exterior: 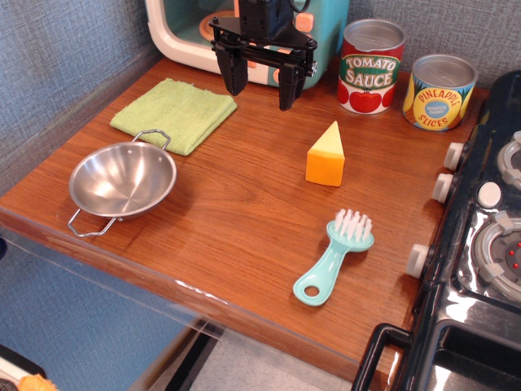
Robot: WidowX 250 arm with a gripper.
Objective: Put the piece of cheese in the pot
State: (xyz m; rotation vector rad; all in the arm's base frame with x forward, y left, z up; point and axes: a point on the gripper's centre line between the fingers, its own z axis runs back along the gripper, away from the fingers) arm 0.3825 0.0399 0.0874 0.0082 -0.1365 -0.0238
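Note:
The piece of cheese (326, 156) is a small wedge with orange sides and a pale yellow face, standing on the wooden counter right of centre. The pot (122, 181) is a shallow shiny steel bowl with two wire loop handles at the left front, and it holds nothing. My gripper (261, 88) is black, open and empty. It hangs above the back of the counter, behind and to the left of the cheese and well to the right of and behind the pot.
A green cloth (175, 114) lies behind the pot. A tomato sauce can (370, 67) and a pineapple slices can (440, 92) stand at the back right. A teal brush (335, 254) lies in front of the cheese. A toy stove (484, 244) borders the right edge, a toy oven (187, 32) the back.

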